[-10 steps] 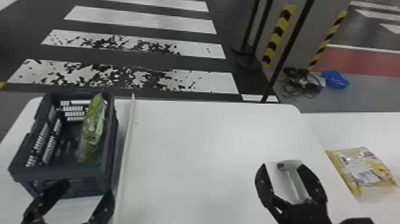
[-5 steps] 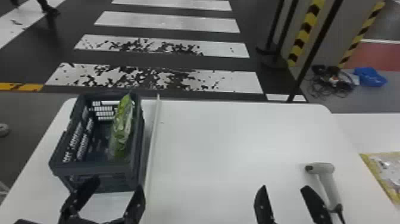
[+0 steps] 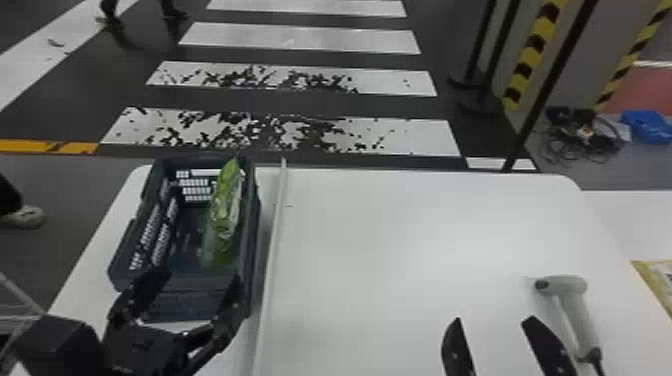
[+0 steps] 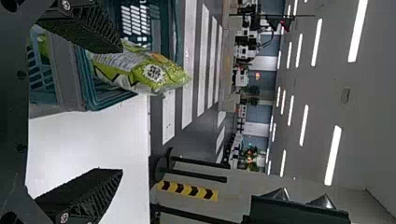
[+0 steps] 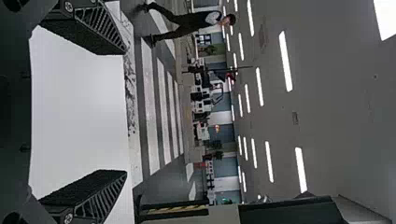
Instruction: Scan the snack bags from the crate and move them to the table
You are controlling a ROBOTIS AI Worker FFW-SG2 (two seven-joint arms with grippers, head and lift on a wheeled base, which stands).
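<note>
A green snack bag (image 3: 226, 215) stands on edge along the right wall inside the dark crate (image 3: 254, 220) at the table's left. At the crate's near end is my left gripper (image 3: 182, 285), open with nothing between its fingers. In the left wrist view, the left gripper (image 4: 121, 112) has its fingers wide apart, and the green bag (image 4: 144, 72) lies beyond them. My right gripper (image 3: 492, 322), open, is over the front of the white table (image 3: 400, 240), left of the white handheld scanner (image 3: 575, 305). The right wrist view has the right gripper (image 5: 126, 112) with table between its spread fingers.
A thin raised strip (image 3: 274, 240) runs along the table just right of the crate. A yellow bag (image 3: 655, 280) is at the far right edge, on another white surface. Black posts and a heap of cables (image 3: 580, 132) stand beyond the table.
The head view has swung left. My left gripper has risen a little at the crate's near end. My right gripper has shifted left, away from the scanner that it partly covered earlier.
</note>
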